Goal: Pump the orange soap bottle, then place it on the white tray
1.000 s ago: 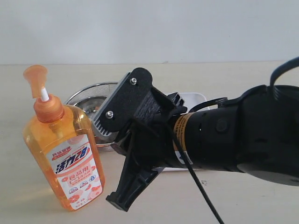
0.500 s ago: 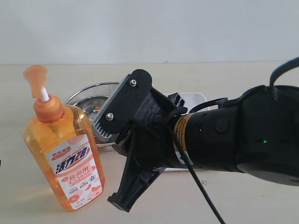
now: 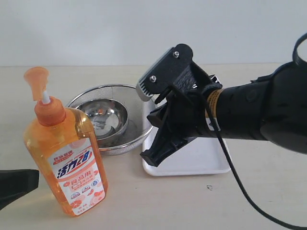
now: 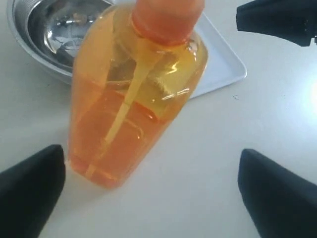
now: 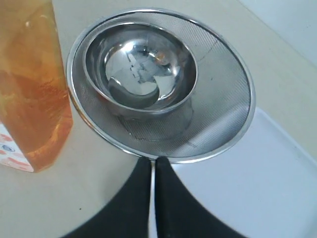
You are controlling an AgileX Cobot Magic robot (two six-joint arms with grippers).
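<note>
Left gripper (image 4: 152, 163) wide near orange soap bottle (image 3: 67, 153), right gripper (image 5: 152, 168) closed (above white tray (image 3: 196, 158)); toppling risk if clamped off-centre.

Soap bottle (image 3: 67, 153) stands left of the strainer (image 3: 136, 130); tray (image 3: 201, 158) lies just right of it.

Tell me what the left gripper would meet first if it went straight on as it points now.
Most likely the orange soap bottle, which stands straight ahead of the left gripper, in line with its open jaws. How far off is unclear.
</note>
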